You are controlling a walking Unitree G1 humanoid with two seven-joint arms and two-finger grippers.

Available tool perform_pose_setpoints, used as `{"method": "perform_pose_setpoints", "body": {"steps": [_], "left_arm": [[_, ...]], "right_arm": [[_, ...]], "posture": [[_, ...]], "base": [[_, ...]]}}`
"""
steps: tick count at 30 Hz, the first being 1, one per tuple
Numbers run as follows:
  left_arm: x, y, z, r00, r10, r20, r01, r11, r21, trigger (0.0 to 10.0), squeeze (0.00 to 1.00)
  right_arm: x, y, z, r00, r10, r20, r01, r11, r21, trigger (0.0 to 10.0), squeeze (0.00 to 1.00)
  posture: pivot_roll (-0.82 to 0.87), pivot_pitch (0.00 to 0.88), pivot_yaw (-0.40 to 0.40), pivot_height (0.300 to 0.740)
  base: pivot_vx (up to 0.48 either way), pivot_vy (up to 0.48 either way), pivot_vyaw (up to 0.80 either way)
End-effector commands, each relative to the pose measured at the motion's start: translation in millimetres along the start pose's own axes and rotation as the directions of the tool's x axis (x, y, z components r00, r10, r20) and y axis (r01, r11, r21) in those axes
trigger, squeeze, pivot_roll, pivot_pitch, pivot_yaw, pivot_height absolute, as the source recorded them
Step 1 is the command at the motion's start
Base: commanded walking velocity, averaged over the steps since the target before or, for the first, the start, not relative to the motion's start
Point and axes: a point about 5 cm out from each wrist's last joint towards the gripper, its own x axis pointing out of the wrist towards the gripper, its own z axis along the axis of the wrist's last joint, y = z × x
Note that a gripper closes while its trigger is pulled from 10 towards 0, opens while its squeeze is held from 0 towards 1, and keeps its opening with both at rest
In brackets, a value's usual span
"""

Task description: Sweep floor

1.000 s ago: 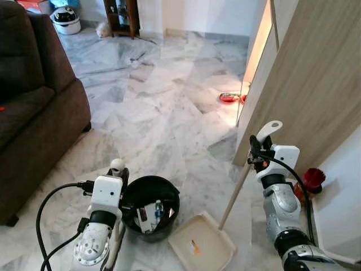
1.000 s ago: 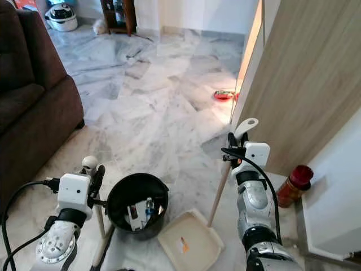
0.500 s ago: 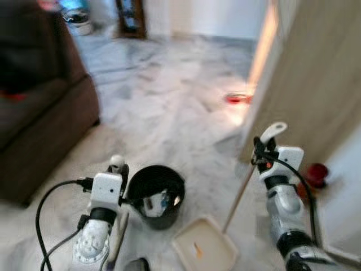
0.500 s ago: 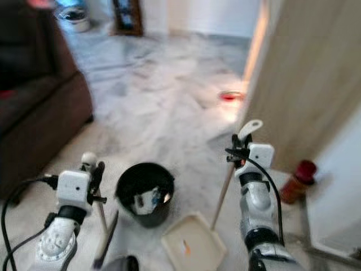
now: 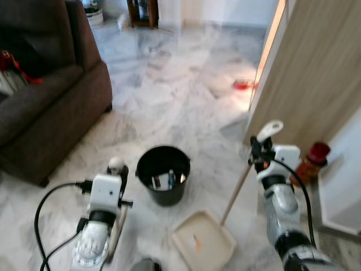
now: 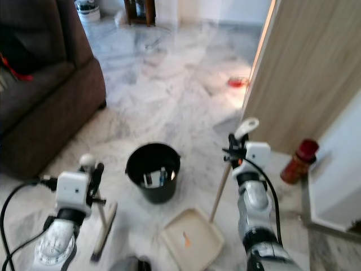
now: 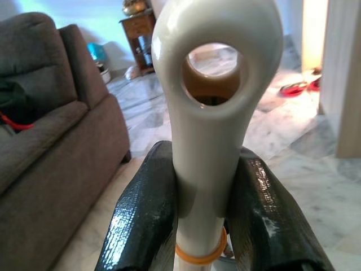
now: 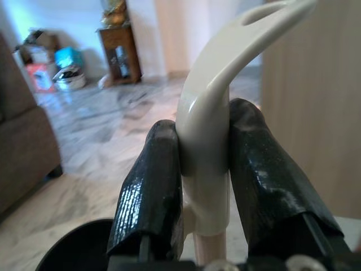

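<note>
Our left gripper (image 7: 200,197) pinches the broom handle (image 7: 211,113); our right gripper (image 8: 206,169) pinches the dustpan handle (image 8: 211,130), beside the bucket (image 5: 163,175).

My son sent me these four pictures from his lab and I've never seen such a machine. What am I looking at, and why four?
It is a walking humanoid robot with two silver arms that end in black two-fingered grippers. Two pictures come from cameras on its head, looking down at the marble floor; the other two come from cameras on each wrist. The left gripper is closed around a broom handle, and the right gripper is closed around the handle of a cream dustpan, which rests on the floor. Between the arms stands a black bin with rubbish inside. A brown sofa is on the left and a wooden panel on the right.
</note>
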Motion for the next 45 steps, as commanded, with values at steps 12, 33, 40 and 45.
{"method": "perform_pose_setpoints", "body": {"steps": [12, 33, 40, 45], "left_arm": [[1.7, 2.6, 5, 1.0, 0.005, 0.031, -0.005, 1.0, 0.018, 10.0, 0.0], [13.0, -0.3, 4, 0.999, -0.027, 0.041, 0.026, 1.0, 0.016, 10.0, 0.0], [14.8, -0.6, 5, 0.999, -0.028, 0.043, 0.027, 1.0, 0.014, 10.0, 0.0], [17.5, -1.7, 6, 0.998, -0.031, 0.048, 0.03, 0.999, 0.01, 10.0, 0.0]], "right_arm": [[6.7, 5.0, 9, 0.999, 0.01, 0.043, -0.01, 1.0, 0.01, 10.0, 0.0], [7.0, 7.1, 5, 1.0, -0.001, 0.011, 0.001, 1.0, 0.017, 10.0, 0.0], [8.3, 6.5, 5, 1.0, -0.008, 0.001, 0.008, 1.0, 0.013, 10.0, 0.0], [9.0, 6.5, 6, 1.0, -0.017, 0.001, 0.017, 1.0, 0.011, 10.0, 0.0]], "posture": [[0.13, 0.087, -0.004, 0.74], [0.12, 0.035, 0.0, 0.74], [0.13, 0.049, -0.002, 0.74], [0.12, 0.058, 0.001, 0.74]], "base": [[-0.172, 0.0, 0.0], [0.0, 0.0, -0.23], [0.0, 0.0, -0.8], [0.0, 0.0, -0.8]]}}
